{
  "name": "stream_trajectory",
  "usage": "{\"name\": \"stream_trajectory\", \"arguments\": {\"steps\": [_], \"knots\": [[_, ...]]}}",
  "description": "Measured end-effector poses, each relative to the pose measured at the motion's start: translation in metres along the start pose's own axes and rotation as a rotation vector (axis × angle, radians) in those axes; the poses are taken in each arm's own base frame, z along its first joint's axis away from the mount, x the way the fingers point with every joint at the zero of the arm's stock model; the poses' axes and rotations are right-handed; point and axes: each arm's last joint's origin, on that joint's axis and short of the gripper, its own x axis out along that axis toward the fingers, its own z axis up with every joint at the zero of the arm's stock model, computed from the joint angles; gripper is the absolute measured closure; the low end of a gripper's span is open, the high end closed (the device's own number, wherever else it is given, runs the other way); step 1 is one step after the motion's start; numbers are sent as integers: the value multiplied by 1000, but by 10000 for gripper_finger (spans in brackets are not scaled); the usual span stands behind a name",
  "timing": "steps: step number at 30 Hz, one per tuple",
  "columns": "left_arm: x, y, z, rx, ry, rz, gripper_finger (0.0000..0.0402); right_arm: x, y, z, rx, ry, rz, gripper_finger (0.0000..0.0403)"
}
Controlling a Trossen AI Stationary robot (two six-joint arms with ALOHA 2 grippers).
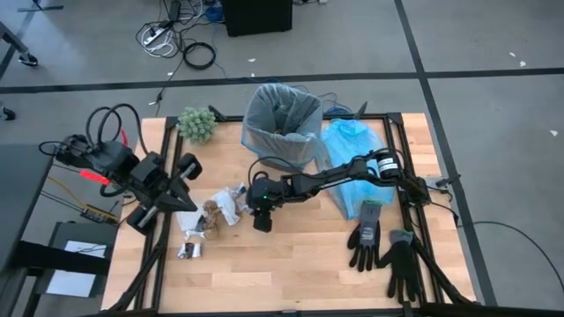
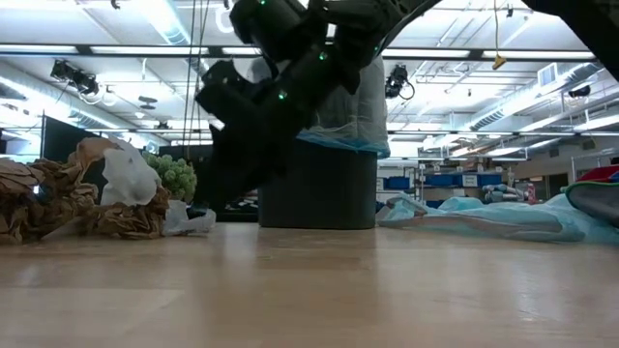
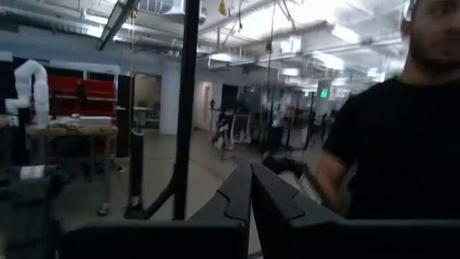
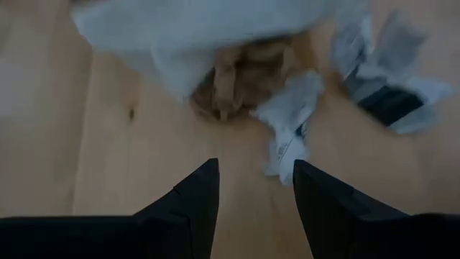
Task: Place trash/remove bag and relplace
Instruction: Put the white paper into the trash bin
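Several bits of trash [image 1: 214,216] lie in a loose cluster on the wooden table [image 1: 291,273], left of centre: crumpled white paper [image 1: 236,199], a brown scrap [image 1: 211,211], and a small shiny silver piece [image 1: 189,251] a bit nearer the front edge. In the right wrist view the brown scrap [image 4: 241,79] sits between white wrappers [image 4: 291,119], w/ a silver-dark piece [image 4: 388,101] off to one side. Low view shows brown crumpled paper [image 2: 58,203] and a white piece [image 2: 126,174] resting on the tabletop.

Right gripper [image 1: 262,214] hangs just beside the cluster, on its right, fingers apart and empty, pointing down at the litter; nothing between them in the right wrist view [image 4: 250,191].

The bag [image 1: 280,110], thin grey-white liner, sits in the black bin [image 1: 284,150] at the back of the table, its edge folded over the rim; some scraps visible inside.

Left gripper [image 1: 183,195] is at the left side of the table, near the cluster but lifted, jaws pressed together w/ nothing in them; its view looks out into the room, where a person in a black shirt [image 3: 402,144] stands.

Also on the table: green fuzzy clump [image 1: 196,123] at back left, light-blue plastic bag [image 1: 352,145] right of the bin, black gloves [image 1: 383,251] at front right.
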Motion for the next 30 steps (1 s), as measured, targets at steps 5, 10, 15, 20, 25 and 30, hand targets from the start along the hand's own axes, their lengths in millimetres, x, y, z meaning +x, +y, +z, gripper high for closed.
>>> {"name": "stream_trajectory", "arguments": {"steps": [5,10,15,20,25,30], "knots": [[-9,0,-9,62,124,14,382,2,-5,-1,39,5,-5,238],[-11,1,-13,54,174,30,383,2,-12,1,49,-7,-18,238],[-13,1,-17,55,214,49,383,1,-18,3,54,-14,-13,238],[-12,4,-26,57,196,84,383,1,-23,6,32,-34,0,241],[-13,7,-49,32,247,118,383,1,-23,7,16,-42,-1,251],[-21,10,-73,-36,234,160,383,1,-22,7,-5,-40,14,255]]}}
